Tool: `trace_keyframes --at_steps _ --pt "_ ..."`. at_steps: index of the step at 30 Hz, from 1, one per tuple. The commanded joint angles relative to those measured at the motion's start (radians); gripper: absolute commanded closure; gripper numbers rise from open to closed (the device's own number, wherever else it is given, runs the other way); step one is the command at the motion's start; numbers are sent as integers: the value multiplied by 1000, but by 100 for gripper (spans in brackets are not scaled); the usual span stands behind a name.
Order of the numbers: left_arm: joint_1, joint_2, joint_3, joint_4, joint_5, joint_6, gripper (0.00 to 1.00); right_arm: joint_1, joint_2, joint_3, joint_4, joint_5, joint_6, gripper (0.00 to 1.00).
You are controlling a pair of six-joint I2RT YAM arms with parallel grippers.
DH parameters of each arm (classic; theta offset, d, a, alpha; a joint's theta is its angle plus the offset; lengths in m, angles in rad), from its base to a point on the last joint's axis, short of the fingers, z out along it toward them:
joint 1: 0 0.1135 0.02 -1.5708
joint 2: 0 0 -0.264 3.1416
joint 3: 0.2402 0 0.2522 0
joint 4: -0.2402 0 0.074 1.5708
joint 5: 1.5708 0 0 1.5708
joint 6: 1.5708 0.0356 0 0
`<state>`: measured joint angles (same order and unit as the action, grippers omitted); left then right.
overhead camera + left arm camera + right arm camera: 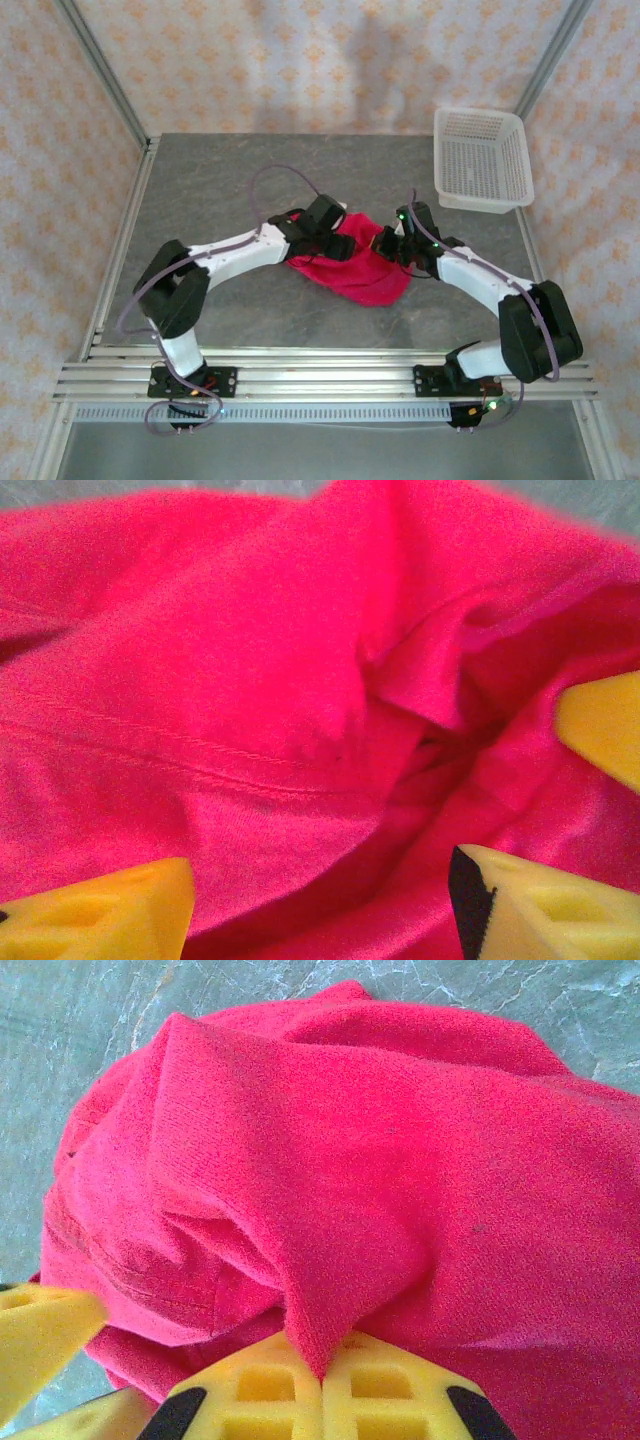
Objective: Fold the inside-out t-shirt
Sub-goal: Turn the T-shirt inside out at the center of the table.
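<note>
A white mesh basket point(482, 158) is seen at the far right corner of a grey stone-look table point(210, 190). Patterned walls point(300, 60) are hung behind; aluminium rails point(320, 375) are fixed along the near edge.

My fingers point(270, 1390) are yellow and black; the t-shirt point(380, 1160) is crimson red, the table point(80, 1020) is grey with pale veins.

R gripper point(322, 1388) at btm centre, yellow fingers point(400, 1392) pressed tog., pinching pointed fold of t-shirt point(350, 1160) betw. tips. Fabric crimson, bunched in rumpled heap, ridges running up from pinch pt. Stitched seam on heap's lower left. Grey marbled table point(90, 1030) along top & left. At left edge yellow wedge point(40, 1325) just beside fabric; can't tell what it is.
</note>
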<state>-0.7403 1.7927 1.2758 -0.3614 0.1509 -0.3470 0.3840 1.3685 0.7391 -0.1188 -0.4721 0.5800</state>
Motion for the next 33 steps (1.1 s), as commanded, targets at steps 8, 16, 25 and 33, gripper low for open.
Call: trace_keyframes --at_steps 8,16,25,33 --pt "-18 173 161 -36 -114 115 51 -16 -44 -12 -26 6 0 100" --pt "-13 149 264 -154 -154 167 100 -40 -87 -36 -54 28 -15 100" --pt "152 -126 353 -167 54 -71 100 -83 -5 -70 -49 146 -37 100" --pt "252 -155 202 45 326 -287 100 -93 33 13 -138 75 -67 100"
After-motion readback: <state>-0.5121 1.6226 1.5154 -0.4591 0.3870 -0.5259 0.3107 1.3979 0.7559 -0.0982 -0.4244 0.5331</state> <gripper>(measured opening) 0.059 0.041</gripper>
